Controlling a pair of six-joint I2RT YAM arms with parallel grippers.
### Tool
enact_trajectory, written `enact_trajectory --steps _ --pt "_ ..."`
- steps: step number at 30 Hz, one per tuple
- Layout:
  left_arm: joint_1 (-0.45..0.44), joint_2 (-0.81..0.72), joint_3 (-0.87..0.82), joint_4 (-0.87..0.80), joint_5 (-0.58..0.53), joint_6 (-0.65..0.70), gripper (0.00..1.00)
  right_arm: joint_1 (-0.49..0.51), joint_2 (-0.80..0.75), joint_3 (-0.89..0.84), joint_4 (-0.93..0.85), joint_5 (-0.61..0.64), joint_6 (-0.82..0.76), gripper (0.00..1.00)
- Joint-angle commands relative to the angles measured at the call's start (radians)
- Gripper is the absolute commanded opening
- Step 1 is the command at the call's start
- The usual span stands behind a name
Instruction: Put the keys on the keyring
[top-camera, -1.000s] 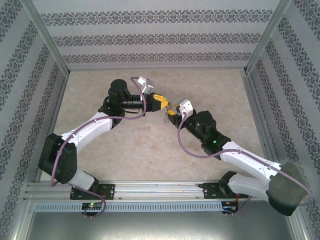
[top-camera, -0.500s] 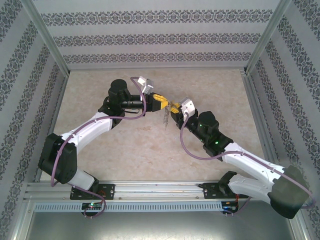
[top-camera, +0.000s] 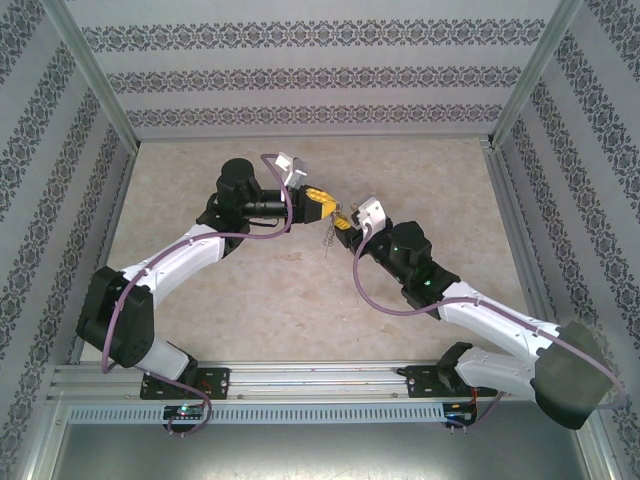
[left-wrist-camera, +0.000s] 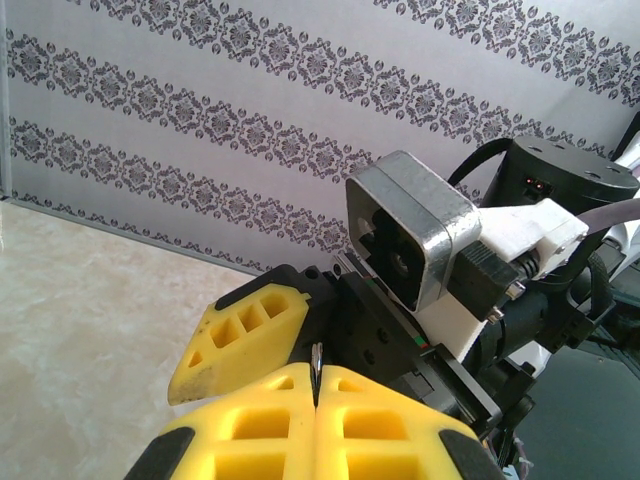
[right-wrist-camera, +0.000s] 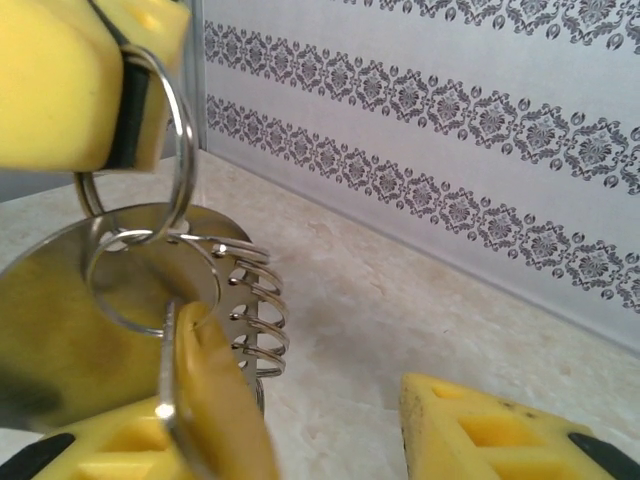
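1. Step in hand, as I judge it: threading the key (right-wrist-camera: 215, 400) onto the keyring (right-wrist-camera: 150, 265), in mid-air above the bench (top-camera: 300, 310), near the centre of the top view.
2. The left claw (left-wrist-camera: 315, 395) is clamped on the keyring's wire, and its loops hang at the upper left of the right wrist view.
3. The right claw (right-wrist-camera: 320, 440) has its jaws apart. The key lies against its lower-left finger, touching a loop — whether it is threaded I cannot tell.
4. The next move probably calls for a fine nudge along the wire, with the left claw held steady.

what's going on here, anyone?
The left claw is shut on a ring of the keyring, which dangles from it. The right claw is open close beside it, the yellow-headed key lying against one finger. Can't tell if the key is on a ring yet.
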Motion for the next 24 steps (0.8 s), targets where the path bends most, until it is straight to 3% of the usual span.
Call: enact_trajectory --steps 1,13,20,24 --pt "-0.013 -0.024 0.024 0.048 0.001 -0.011 0.0 0.008 -0.004 0.009 0.069 0.051 0.007 0.44" --pt "-0.014 -0.019 0.03 0.047 0.002 -0.011 0.0 0.007 -0.037 -0.018 0.069 0.012 -0.002 0.3" --pt "-0.013 -0.019 0.029 0.048 -0.001 -0.008 0.0 0.009 -0.058 -0.015 0.013 -0.031 -0.011 0.04" --pt "-0.015 -0.018 0.024 0.055 -0.004 -0.007 0.0 0.009 -0.074 -0.01 -0.016 -0.031 -0.019 0.0"
